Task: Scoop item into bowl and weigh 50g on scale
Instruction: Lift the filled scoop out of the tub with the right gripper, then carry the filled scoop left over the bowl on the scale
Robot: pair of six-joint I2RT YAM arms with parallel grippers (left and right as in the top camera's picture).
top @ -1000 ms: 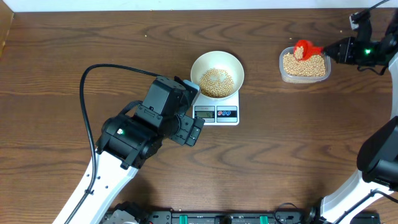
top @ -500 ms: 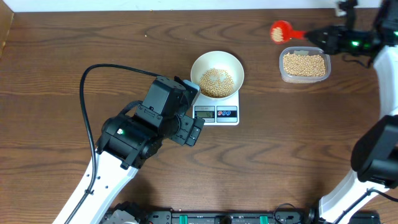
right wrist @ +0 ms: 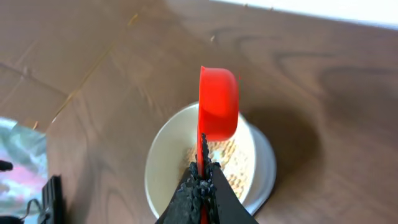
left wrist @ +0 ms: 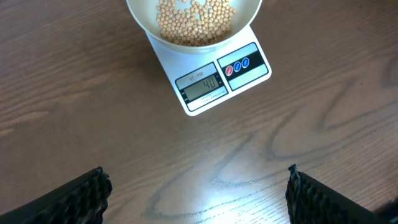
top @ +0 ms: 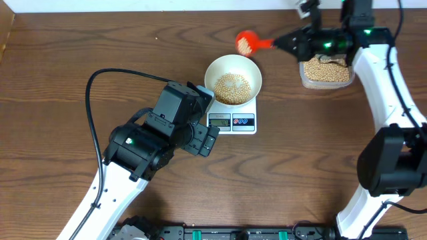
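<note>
Scoop (top: 245,43) has swung left since half a second ago: it was off the tub's (top: 327,72) back left corner and now hangs at the far rim of the bowl (top: 215,68), carrying a load of beans. Right arm reached across with it. Left arm, bowl and scale (top: 232,123) haven't moved.

Right gripper (right wrist: 200,180) is pinching the scoop's thin red handle, fingers pressed tight on it. Its wrist view shows the cup edge-on, above the bowl. Left gripper (left wrist: 198,171) is spread wide, holding nothing, and hovers over bare wood just in front of the scale.

Beans (top: 232,89) lie in a shallow heap in the bowl, which sits on the scale. More fill the tub, right of the bowl and apart from it.

Edges: the table's back edge runs close behind scoop and tub, a white strip beyond it. Bare wood spreads left of the bowl and right of the scale, towards the front. Left arm's body crowds the scale's front left corner. Black cable (top: 93,87) loops out to the left of that arm.

Writing: the LCD (left wrist: 201,86) shows digits starting 40, the last one unclear. Small print above it is too fine to read. Red and blue buttons (left wrist: 237,66) sit beside the display.
</note>
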